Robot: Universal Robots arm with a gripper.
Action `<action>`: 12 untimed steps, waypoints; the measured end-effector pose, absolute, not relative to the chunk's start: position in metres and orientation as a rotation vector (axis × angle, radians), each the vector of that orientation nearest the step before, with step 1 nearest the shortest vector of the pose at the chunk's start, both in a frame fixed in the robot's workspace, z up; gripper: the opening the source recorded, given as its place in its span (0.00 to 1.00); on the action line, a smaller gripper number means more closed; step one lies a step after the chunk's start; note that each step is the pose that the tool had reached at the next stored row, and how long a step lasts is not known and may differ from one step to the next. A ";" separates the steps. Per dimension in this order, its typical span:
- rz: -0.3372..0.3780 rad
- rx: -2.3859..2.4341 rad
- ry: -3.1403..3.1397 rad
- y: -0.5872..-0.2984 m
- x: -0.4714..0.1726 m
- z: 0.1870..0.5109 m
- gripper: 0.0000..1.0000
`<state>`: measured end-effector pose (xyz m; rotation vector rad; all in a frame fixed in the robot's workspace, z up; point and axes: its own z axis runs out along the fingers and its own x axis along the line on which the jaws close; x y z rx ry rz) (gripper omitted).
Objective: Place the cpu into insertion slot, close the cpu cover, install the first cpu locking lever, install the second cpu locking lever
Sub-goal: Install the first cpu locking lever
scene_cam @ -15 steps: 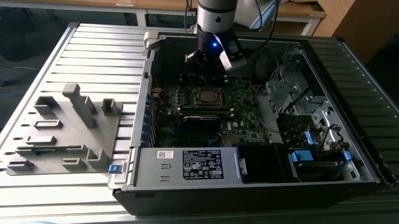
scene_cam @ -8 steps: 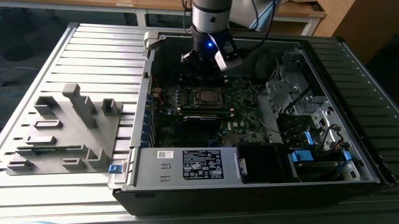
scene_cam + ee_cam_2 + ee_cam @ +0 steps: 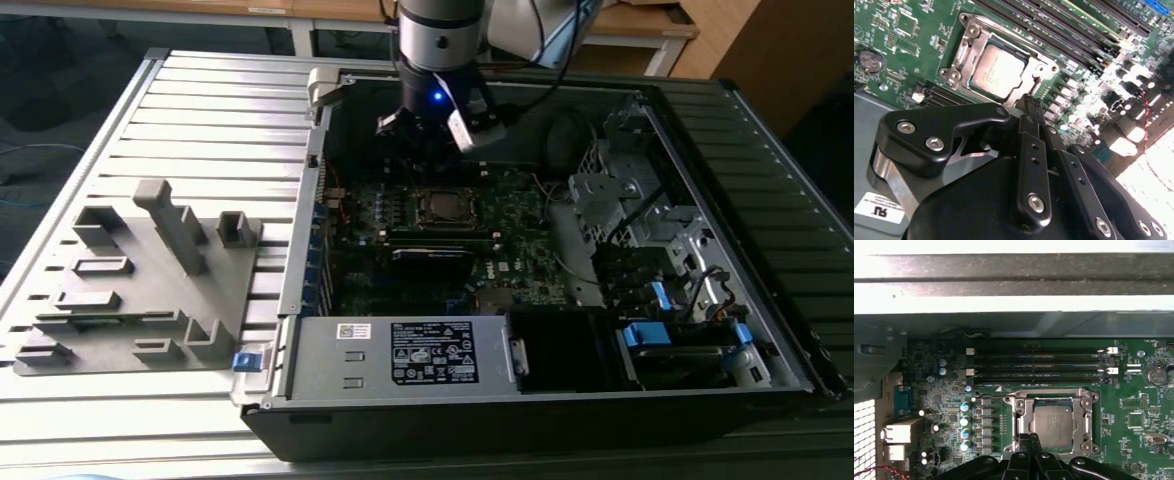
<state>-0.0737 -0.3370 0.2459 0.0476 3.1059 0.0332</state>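
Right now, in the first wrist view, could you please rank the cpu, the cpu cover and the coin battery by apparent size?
1. cpu cover
2. cpu, inside its opening
3. coin battery
All sit on the same board, so nearness hardly skews the order.

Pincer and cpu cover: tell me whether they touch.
Cannot tell. In the second wrist view the pincer overlaps the edge of the cpu cover, hiding any gap.

Silver cpu (image 3: pixel 1053 421) in its socket, cpu cover (image 3: pixel 1020 412) flat around it, closed claw (image 3: pixel 1029 439) at the cover's edge.
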 end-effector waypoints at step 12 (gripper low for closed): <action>0.033 0.048 3.106 -0.337 -0.074 0.253 0.11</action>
